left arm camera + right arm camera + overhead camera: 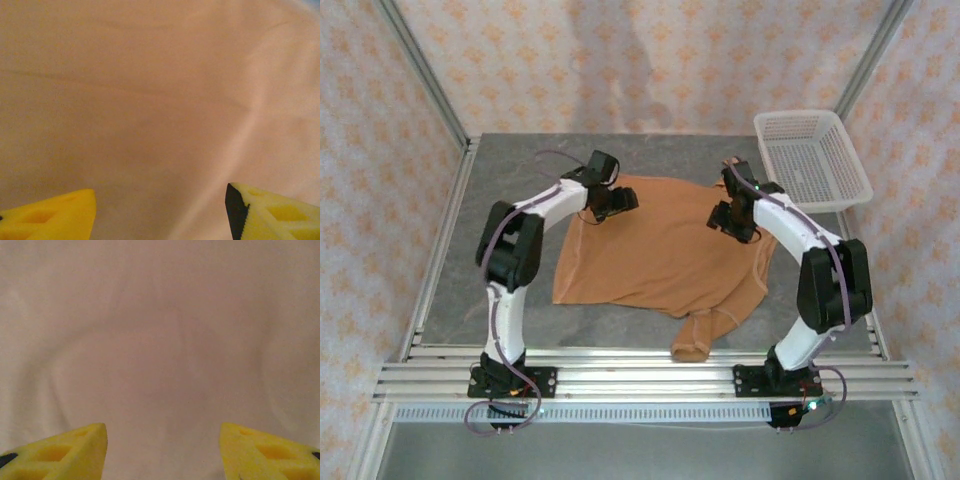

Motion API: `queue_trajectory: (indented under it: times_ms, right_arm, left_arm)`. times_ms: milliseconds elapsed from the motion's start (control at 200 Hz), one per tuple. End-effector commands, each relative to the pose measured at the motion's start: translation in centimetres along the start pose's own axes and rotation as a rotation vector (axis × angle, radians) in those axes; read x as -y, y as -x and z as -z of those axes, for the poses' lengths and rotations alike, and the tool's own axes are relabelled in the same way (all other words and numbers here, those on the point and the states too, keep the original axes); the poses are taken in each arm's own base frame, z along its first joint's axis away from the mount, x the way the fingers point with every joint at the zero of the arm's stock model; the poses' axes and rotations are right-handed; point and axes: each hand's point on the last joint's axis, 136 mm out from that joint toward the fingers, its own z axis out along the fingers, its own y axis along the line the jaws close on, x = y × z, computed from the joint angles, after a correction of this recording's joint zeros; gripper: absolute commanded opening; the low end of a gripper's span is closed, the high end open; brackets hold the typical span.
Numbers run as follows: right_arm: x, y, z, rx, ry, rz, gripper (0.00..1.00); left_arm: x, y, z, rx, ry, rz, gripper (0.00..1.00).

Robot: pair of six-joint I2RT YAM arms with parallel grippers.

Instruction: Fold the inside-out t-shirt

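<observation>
The white mesh basket (798,116) sits at the table's (650,155) far right corner, its mesh floor in plain sight. The tan t-shirt (660,255) lies spread mid-table, one sleeve reaching the near edge. The left claw (160,192) and right claw (163,427) hang wide apart over the cloth, gripping nothing.

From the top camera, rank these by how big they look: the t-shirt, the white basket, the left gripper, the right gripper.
1. t-shirt, spread over the table, by far the largest.
2. white basket.
3. left gripper and right gripper: they look about alike, so I won't rank them.
</observation>
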Motion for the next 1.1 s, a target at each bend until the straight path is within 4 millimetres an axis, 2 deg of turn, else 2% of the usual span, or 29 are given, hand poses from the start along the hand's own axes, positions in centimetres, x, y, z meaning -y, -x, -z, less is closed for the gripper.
queue_trajectory:
  times_ms: [0,125,200,280,385,470,480,535,565,605,620,671,706,766,846,896,956,1041,1096]
  right_arm:
    - [2.5,-0.2,-0.7,0.042,-0.072,-0.011,0.61]
    - [3.8,-0.5,-3.6,-0.001,-0.116,-0.025,0.61]
    - [3.3,0.3,-5.5,-0.023,-0.127,-0.031,0.61]
    - [1.7,1.7,-7.9,-0.047,-0.115,-0.041,0.61]
    - [-1.8,4.0,-10.5,-0.076,-0.075,-0.040,0.59]
    - [-5.9,6.1,-12.2,-0.073,-0.039,-0.008,0.59]
    - [-7.0,6.8,-12.2,-0.063,-0.026,-0.002,0.59]
    - [-9.8,8.6,-12.9,-0.046,0.006,0.017,0.59]
    - [-11.2,9.3,-13.5,-0.044,0.020,0.026,0.59]
    - [-14.0,11.4,-13.7,-0.010,0.065,0.034,0.59]
    - [-14.2,11.4,-14.1,-0.015,0.067,0.035,0.59]
    - [-17.6,13.7,-14.2,0.031,0.159,0.031,0.60]
    - [-19.2,14.8,-14.2,0.062,0.219,0.016,0.60]
    - [-22.2,16.6,-13.6,0.119,0.364,-0.025,0.64]
    - [-24.5,18.1,-11.7,0.164,0.482,-0.075,0.67]
    - [-24.8,18.5,-9.9,0.180,0.498,-0.069,0.67]
    - [-24.3,18.7,-7.3,0.197,0.474,-0.030,0.67]
    - [-22.1,19.1,-3.3,0.227,0.395,0.023,0.67]
    - [-20.5,19.0,-1.6,0.228,0.352,0.034,0.67]
  left_arm:
    - [-3.0,1.3,-1.0,-0.004,0.066,0.079,0.69]
    - [-8.4,2.1,-0.1,0.026,0.127,0.173,0.69]
    - [-11.9,2.0,0.8,0.038,0.155,0.239,0.69]
    - [-14.5,1.1,1.5,0.030,0.175,0.278,0.69]
    - [-16.0,-0.9,2.1,0.008,0.201,0.271,0.69]
    - [-17.0,-3.2,2.7,-0.012,0.226,0.265,0.69]
    - [-17.2,-3.4,2.9,-0.013,0.229,0.266,0.69]
    - [-18.1,-5.3,3.3,-0.022,0.250,0.281,0.69]
    - [-17.9,-5.8,4.3,0.001,0.233,0.290,0.69]
    - [-18.1,-7.0,4.8,0.011,0.219,0.311,0.69]
    - [-18.0,-7.3,5.1,0.019,0.212,0.316,0.69]
    - [-17.9,-9.1,5.7,0.030,0.196,0.342,0.69]
    - [-17.6,-10.4,6.0,0.034,0.193,0.353,0.69]
    - [-15.4,-12.2,6.3,0.045,0.157,0.331,0.69]
    - [-11.6,-14.4,6.5,0.038,0.134,0.248,0.69]
    - [-9.1,-15.4,6.6,0.034,0.097,0.205,0.69]
    - [-6.6,-15.6,7.4,0.056,0.057,0.155,0.69]
    - [-4.5,-14.1,9.7,0.112,0.037,0.095,0.70]
    - [-3.5,-12.4,11.3,0.161,0.041,0.043,0.70]
